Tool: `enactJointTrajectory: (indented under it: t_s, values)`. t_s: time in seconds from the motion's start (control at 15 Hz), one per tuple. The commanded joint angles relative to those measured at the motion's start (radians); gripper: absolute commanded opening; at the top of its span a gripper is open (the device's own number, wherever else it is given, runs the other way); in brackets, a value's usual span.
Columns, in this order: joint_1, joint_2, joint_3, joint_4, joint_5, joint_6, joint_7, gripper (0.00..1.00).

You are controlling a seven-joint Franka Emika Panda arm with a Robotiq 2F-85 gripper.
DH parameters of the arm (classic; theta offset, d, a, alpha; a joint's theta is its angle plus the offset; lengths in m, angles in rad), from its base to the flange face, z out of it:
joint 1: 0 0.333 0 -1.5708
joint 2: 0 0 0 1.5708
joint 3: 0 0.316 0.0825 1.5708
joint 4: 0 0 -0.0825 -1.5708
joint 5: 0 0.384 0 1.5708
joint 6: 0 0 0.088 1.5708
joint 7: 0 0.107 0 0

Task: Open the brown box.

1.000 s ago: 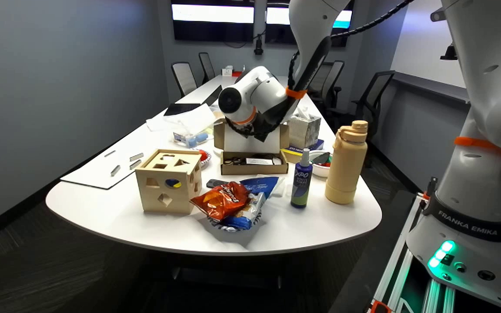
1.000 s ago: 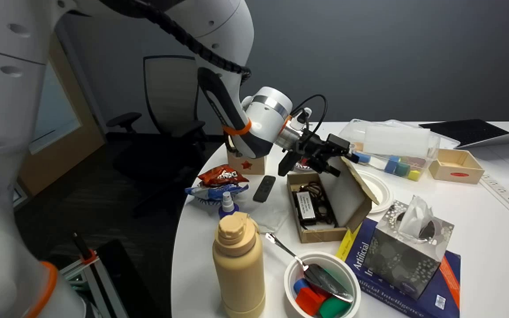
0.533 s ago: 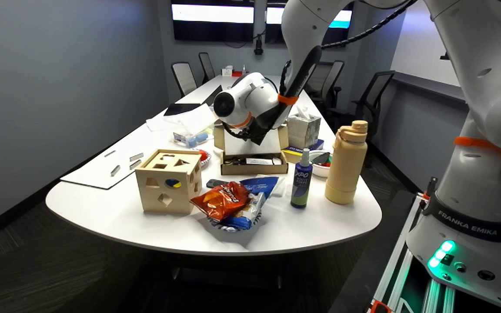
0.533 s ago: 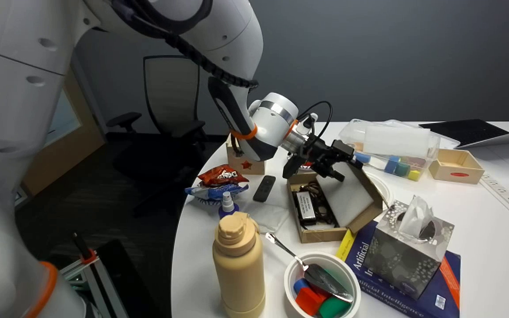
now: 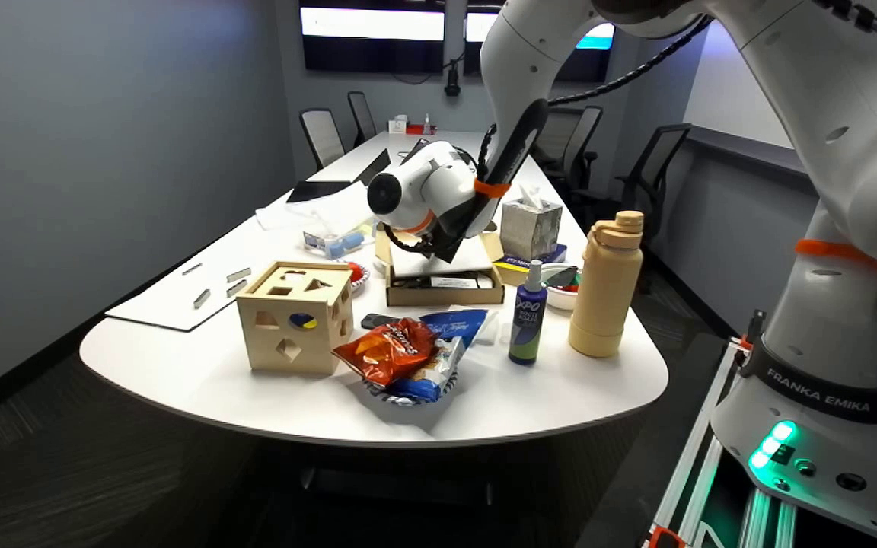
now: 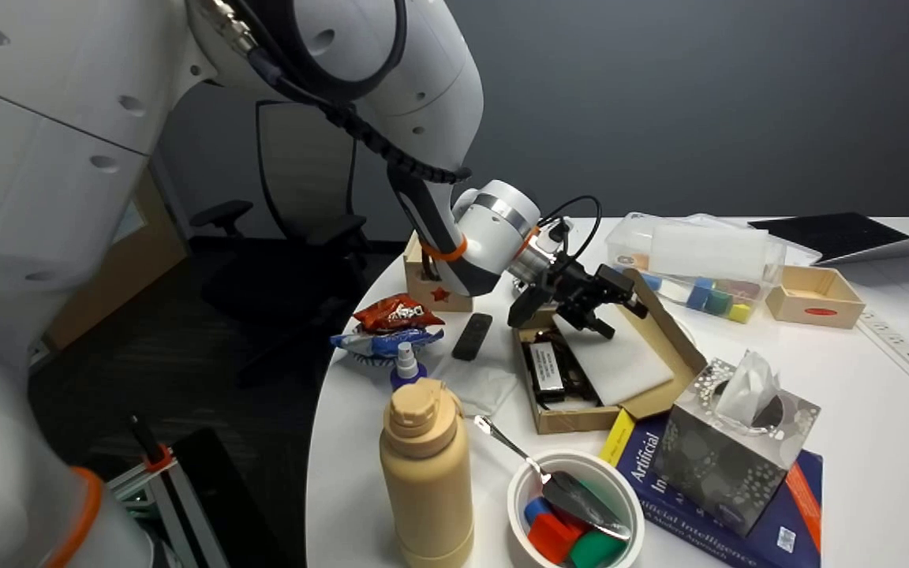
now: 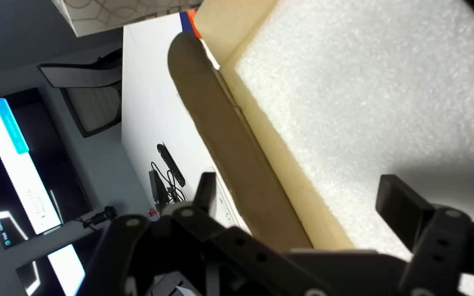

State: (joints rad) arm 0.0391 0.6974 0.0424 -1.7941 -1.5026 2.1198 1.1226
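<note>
Gripper (image 6: 620,317) spread wide, holds nothing, at lid (image 6: 671,347); box (image 6: 577,420) on table (image 6: 896,450), lid tilted back; hard push may shove tissue box (image 6: 727,465) via lid; early retreat may let lid spring shut.

Dark carpet (image 5: 65,472) is laid under a long white conference table (image 5: 301,411), flanked by mesh-backed office chairs (image 5: 322,135). The room is enclosed by grey walls (image 5: 119,152); two lit screens (image 5: 372,36) are mounted at the far end, a whiteboard (image 5: 735,99) is fixed along one side, and a wooden door (image 6: 147,246) is partly hidden.
</note>
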Motion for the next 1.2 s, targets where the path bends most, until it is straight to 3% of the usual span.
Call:
enactJointTrajectory:
  t_s: [0.0, 1.13]
  values:
    - [-0.003, 0.055, 0.000, 0.060, 0.041, -0.002, -0.053, 1.00]
    - [-0.013, 0.152, 0.010, 0.123, 0.095, 0.056, -0.155, 1.00]
